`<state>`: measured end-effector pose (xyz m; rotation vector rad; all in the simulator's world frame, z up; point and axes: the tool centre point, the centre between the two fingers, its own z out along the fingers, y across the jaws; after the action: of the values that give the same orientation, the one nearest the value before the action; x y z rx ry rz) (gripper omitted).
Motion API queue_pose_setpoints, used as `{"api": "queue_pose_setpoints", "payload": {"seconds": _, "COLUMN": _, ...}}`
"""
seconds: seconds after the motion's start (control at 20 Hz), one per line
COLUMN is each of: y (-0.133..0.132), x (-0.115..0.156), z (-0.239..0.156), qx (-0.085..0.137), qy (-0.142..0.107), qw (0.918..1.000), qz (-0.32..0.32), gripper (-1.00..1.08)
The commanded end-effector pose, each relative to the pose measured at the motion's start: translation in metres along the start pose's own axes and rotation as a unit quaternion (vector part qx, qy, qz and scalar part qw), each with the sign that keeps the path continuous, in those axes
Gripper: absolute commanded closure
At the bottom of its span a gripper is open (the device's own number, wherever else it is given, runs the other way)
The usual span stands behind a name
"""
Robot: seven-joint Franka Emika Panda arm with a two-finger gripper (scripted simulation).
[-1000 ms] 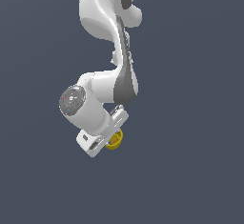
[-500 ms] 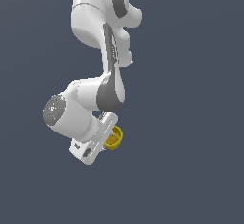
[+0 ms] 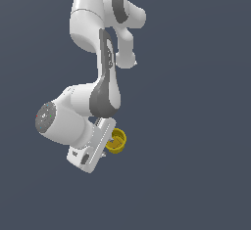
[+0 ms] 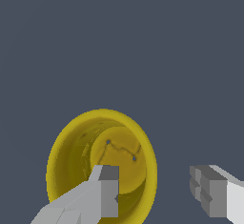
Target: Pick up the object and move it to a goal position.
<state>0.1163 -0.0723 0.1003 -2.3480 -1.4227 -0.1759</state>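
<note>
The object is a small yellow round cup point(image 3: 117, 141), hollow with a thin rim. In the exterior view it sits right beside the white gripper point(image 3: 108, 147). In the wrist view I look into the cup's open mouth point(image 4: 78, 156). The gripper point(image 4: 159, 192) is open. One fingertip point(image 4: 108, 189) is in front of the cup's hollow, and the other fingertip point(image 4: 209, 189) stands outside the rim with a gap to it. One side of the cup's wall lies between the fingers. Neither finger visibly presses on it.
The white and grey arm point(image 3: 103, 77) rises from the gripper toward the top of the exterior view. Everything around is a plain dark grey-blue background; no other object and no goal marker shows.
The wrist and hand have swung toward the exterior view's left and a little lower. The cup has stayed in nearly the same place beside the gripper.
</note>
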Motion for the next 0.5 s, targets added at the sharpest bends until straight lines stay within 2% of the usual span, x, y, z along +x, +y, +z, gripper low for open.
{"api": "queue_pose_setpoints", "payload": {"seconds": 0.0, "y": 0.001, "x": -0.001, "z": 0.0, "qx": 0.001, "qy": 0.003, "qw": 1.0, "qz": -0.006, "gripper": -0.2}}
{"api": "queue_pose_setpoints", "payload": {"seconds": 0.45, "y": 0.001, "x": -0.001, "z": 0.015, "qx": 0.001, "qy": 0.003, "qw": 1.0, "qz": -0.006, "gripper": -0.2}}
